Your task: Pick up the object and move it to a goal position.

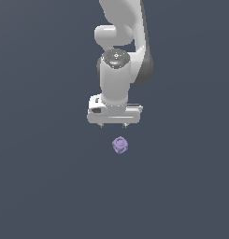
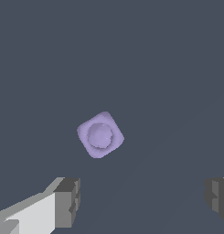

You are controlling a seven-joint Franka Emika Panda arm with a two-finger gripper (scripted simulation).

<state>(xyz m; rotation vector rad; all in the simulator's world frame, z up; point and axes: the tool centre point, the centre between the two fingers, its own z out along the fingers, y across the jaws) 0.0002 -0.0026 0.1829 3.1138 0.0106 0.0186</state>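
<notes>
Purple cube (image 1: 120, 145) lies alone on the floor, near the spread, empty pincer (image 1: 114, 125).

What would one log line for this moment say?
phase: approach | gripper: open, empty, above floor | purple cube: on floor, not between fingers

Exterior view: object (image 1: 120, 145) lies on worktop (image 1: 46, 186), below gripper (image 1: 114, 125), slightly toward the exterior view's right of its centre. Not touching. Wrist view: object (image 2: 100, 135) apart from both fingers (image 2: 67, 201), jaws spread wide.
</notes>
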